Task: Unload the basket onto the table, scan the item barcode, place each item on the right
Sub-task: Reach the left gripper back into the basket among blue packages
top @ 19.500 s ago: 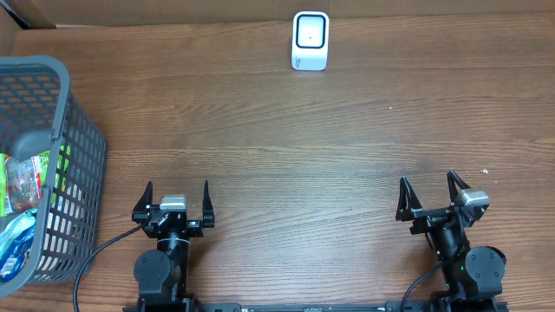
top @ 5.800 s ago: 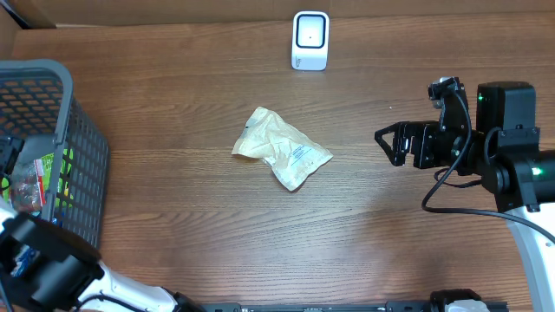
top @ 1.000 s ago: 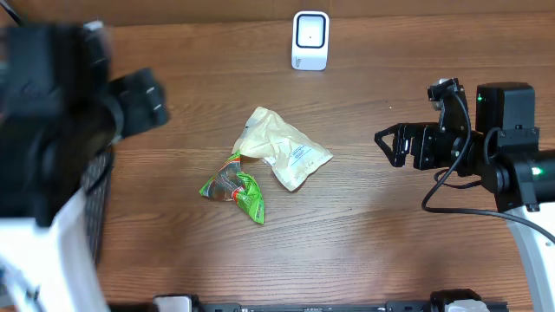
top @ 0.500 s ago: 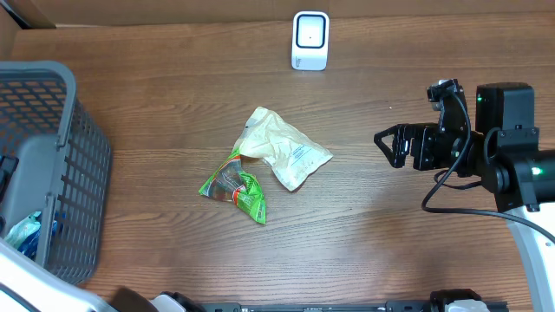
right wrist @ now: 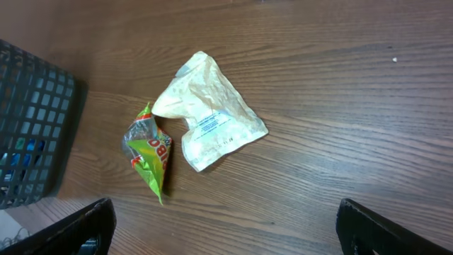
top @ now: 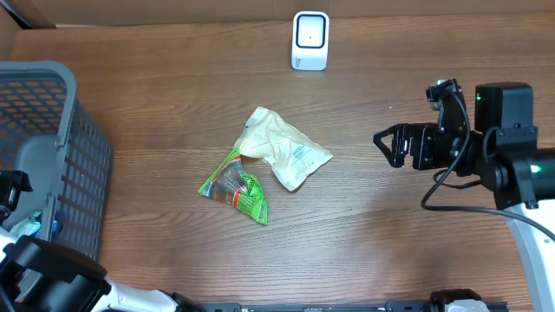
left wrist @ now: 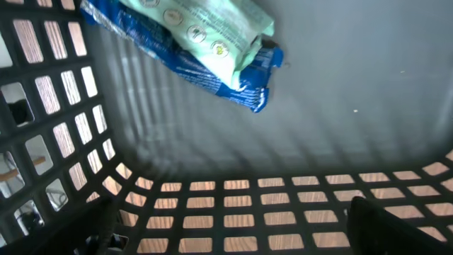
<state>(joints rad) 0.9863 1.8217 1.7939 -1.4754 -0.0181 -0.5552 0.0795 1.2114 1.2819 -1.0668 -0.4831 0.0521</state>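
A white barcode scanner (top: 310, 40) stands at the table's far edge. Mid-table lie two items: a cream packet (top: 283, 147) (right wrist: 209, 120) with a printed label facing up, and a green packet (top: 236, 186) (right wrist: 150, 152) touching its left corner. No barcode can be made out on either. My right gripper (top: 390, 146) (right wrist: 226, 230) hovers open to the right of them, holding nothing. My left gripper (left wrist: 226, 237) is open inside the grey basket (top: 61, 130), above a blue and mint packet (left wrist: 191, 42) on its floor.
The basket (right wrist: 28, 120) takes up the table's left edge, and its mesh wall (left wrist: 283, 212) stands close in front of the left fingers. Bare wood lies between the packets and the scanner. The right arm's body (top: 503, 147) fills the right side.
The left arm has swung from over the table's left side back down into the basket. The green packet stays beside the cream one. The right arm has risen and shifted a little.
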